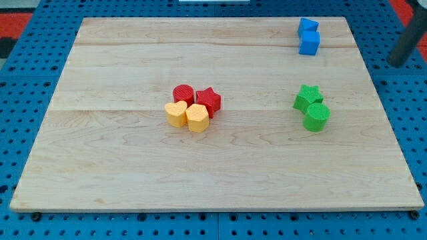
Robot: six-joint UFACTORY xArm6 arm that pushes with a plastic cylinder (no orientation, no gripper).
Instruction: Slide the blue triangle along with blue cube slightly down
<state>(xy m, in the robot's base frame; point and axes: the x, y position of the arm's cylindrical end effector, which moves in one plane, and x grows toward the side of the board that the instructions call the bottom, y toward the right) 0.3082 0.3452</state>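
Observation:
The blue triangle (307, 26) and the blue cube (309, 44) sit touching at the view's top right of the wooden board (120, 167), the triangle just above the cube, near the board's top edge. My dark rod comes in at the view's far right edge. Its tip (395, 64) is off the board, over the blue pegboard, well to the right of the blue cube and a little lower. It touches no block.
A green star (307, 97) and a green cylinder (317, 117) touch below the blue pair. Near the board's middle, a red cylinder (183, 93), a red star (209, 100), a yellow heart (176, 114) and another yellow block (197, 118) cluster together.

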